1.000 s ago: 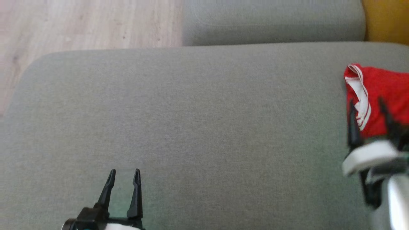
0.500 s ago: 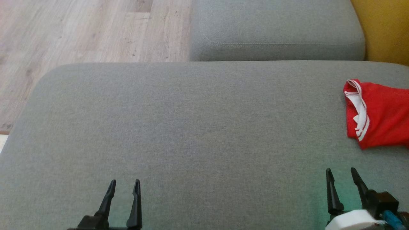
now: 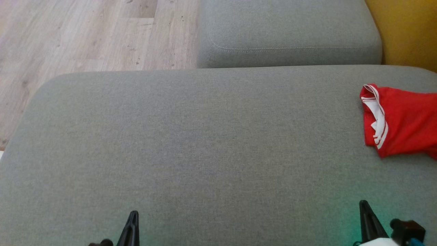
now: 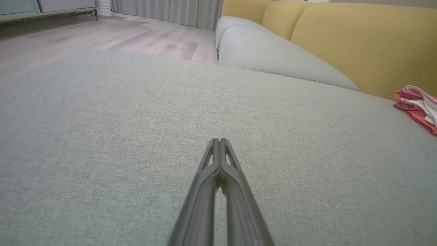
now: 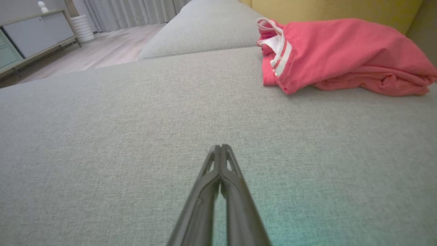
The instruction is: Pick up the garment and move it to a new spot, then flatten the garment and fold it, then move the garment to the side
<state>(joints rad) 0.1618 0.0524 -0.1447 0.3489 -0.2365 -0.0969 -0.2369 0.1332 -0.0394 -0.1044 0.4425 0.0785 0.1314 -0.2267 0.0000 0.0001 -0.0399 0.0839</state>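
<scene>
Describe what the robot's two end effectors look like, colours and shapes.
The left end effector has two long dark fingers, tapering to slim tips with slotted cut-outs near the ends. The right end effector matches it. In the head view, its base shows a white collar, a black block and a bit of blue cable.

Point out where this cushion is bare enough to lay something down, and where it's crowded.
Bare: the gray seat cushion from its left edge by the wood floor across to the red garment, and from the far cushion down to the shut left gripper and right gripper. Crowded: just the right end, where the garment lies near the yellow backrest.
</scene>
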